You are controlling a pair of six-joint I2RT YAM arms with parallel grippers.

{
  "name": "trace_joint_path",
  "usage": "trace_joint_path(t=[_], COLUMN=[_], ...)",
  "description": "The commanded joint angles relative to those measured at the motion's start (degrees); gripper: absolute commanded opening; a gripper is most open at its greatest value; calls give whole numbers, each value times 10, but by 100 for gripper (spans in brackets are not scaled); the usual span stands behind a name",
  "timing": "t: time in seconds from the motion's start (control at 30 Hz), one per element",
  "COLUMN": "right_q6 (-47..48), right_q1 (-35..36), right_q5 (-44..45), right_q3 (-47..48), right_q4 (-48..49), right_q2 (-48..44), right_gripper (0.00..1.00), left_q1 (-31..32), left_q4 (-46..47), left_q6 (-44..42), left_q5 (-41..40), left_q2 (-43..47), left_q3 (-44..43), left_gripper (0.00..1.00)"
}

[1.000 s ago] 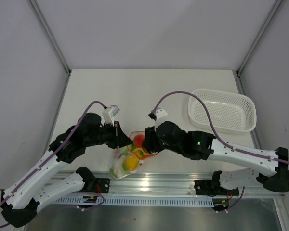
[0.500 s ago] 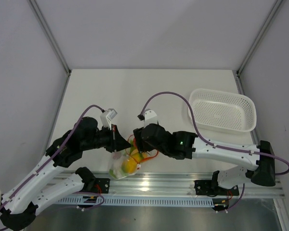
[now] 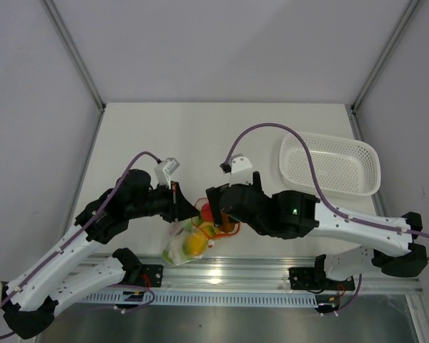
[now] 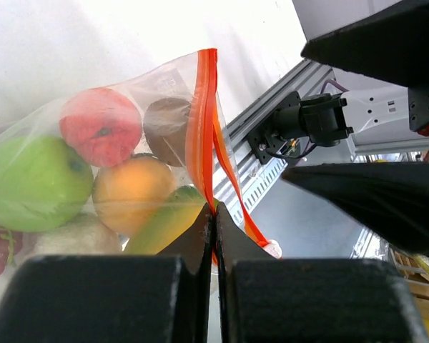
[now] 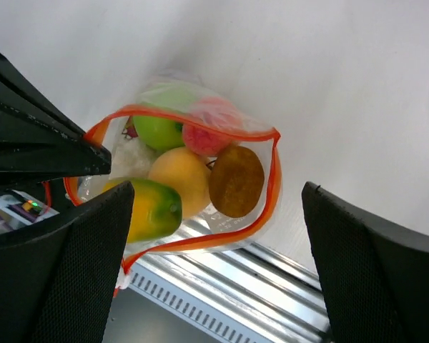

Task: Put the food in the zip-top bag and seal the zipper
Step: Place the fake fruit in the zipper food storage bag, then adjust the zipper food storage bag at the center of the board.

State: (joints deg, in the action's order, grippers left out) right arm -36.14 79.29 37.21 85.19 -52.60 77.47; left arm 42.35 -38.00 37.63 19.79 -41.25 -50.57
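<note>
left gripper (image 4: 214, 214): clenching on one end of the zipper (image 4: 202, 128), with the orange strip running up from between its closed tips.
right gripper (image 5: 216, 189): hanging released and wide over the mouth of the bag (image 3: 186, 239), gripping nothing.
where the bag is sitting: at the near edge of the table (image 3: 222, 136), partly over the metal rail (image 3: 272, 268), between the two arms.
bag contents: it is holding a green piece (image 5: 157, 132), a red one (image 5: 211, 132), a brown one (image 5: 236, 182), an orange one (image 5: 179, 179), a yellow-green one (image 5: 146, 211) and a whitish one (image 4: 75, 236).
mouth: it is gaping in a loop, so the sealing is not yet done.
basket (image 3: 332, 164): sitting well apart on the right, with no food showing in it.
risk, spilling: the brown and yellow-green pieces are lying right at the open mouth, and any tilt toward the rail is likely sending them out.
risk, blocked strip: fruit crowding the mouth is likely keeping the two halves apart when pressed.
risk, slipping: one thin pinch is carrying a loaded, crinkly bag, so a pull from the other side could be dragging the strip free.
risk, wrong grasp: the wide fingers could be closing on fruit instead of the strip.
</note>
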Motion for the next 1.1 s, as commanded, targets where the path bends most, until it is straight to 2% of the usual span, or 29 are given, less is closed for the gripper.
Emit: trace_joint_path(t=[0.0, 0.07, 0.17, 0.27, 0.47, 0.53, 0.7, 1.07], right_q6=[-74, -70, -113, -150, -168, -172, -186, -212], right_q1=[-30, -55, -44, -6, 103, 114, 113, 71], right_q5=[-33, -106, -172, -200, -172, -152, -122, -121], right_q3=[-57, -139, -212, -234, -199, -183, -182, -197], right_q4=[-44, -3, 62, 99, 133, 137, 158, 189], right_q2=[-71, -143, -226, -251, -167, -146, -121, -131], right_gripper=[99, 98, 87, 89, 84, 84, 81, 62], left_q1=[-3, -3, -3, -3, -3, -3, -3, -3], left_q4=[43, 47, 57, 66, 71, 71, 66, 62], left_q6=[10, 11, 13, 15, 12, 12, 10, 5], left_q5=[12, 12, 13, 20, 25, 26, 28, 38], left_q2=[-6, -10, -19, -27, -36, -33, -26, -18], left_q3=[-19, -22, -23, -23, -30, -32, -28, -28], left_gripper=[1, 0, 1, 1, 1, 0, 1, 1])
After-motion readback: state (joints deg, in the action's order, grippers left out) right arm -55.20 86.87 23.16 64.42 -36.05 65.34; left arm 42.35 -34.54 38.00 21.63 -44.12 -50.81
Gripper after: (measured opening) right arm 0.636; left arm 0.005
